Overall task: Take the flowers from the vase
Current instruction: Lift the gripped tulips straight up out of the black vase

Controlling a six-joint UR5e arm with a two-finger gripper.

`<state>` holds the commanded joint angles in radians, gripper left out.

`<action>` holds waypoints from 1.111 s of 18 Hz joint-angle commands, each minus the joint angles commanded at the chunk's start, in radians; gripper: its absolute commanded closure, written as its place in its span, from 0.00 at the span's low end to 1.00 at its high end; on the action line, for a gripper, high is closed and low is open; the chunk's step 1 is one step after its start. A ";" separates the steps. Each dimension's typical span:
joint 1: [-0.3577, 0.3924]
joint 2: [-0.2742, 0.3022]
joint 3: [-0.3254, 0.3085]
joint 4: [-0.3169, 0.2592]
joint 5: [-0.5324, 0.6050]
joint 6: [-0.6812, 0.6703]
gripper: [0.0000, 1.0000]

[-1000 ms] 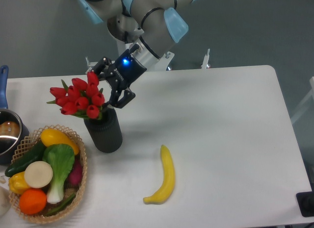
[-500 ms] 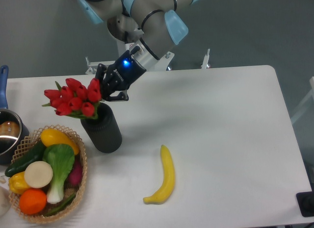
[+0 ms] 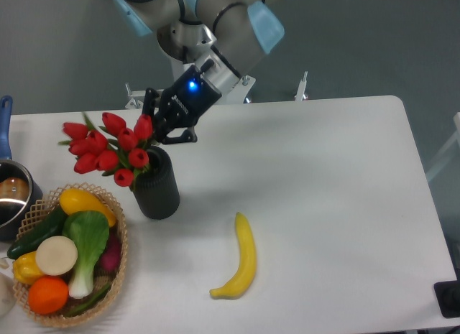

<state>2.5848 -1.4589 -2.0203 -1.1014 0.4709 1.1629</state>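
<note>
Looking from the near edge of the desk (image 3: 338,205) outward, I have a basket (image 3: 118,266) of vegetables at the near left, a banana (image 3: 243,258) lying just right of it, and a pot (image 3: 13,197) with a blue handle at the far left edge. Behind the basket stands the vase (image 3: 157,187), upright, and the flowers (image 3: 108,147) splay out of its mouth toward the left, stems still inside it, but they are starting to lift.

I judge the step in hand to be the lift out of the vase: the gripper (image 3: 164,126) sits just behind and above the vase rim, at the right side of the bunch, with one red bud right against the fingers (image 3: 151,111). The fingers look drawn close together around the stems or the nearest bud, but the blooms and the dark body hide the contact, so I cannot tell exactly what they are pinching.

This move, as I see it, calls for a sure hold low on the stems, and a straight pull up along the vase axis. A sideways drag could tip the vase toward the basket, and a grip on a bud alone may slip off
</note>
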 joint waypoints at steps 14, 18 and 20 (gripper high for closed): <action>0.017 0.015 0.166 0.000 -0.052 -0.184 1.00; 0.049 0.015 0.212 0.000 -0.052 -0.206 1.00; 0.075 0.015 0.235 0.000 -0.052 -0.207 1.00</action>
<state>2.6598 -1.4435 -1.7857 -1.1014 0.4188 0.9557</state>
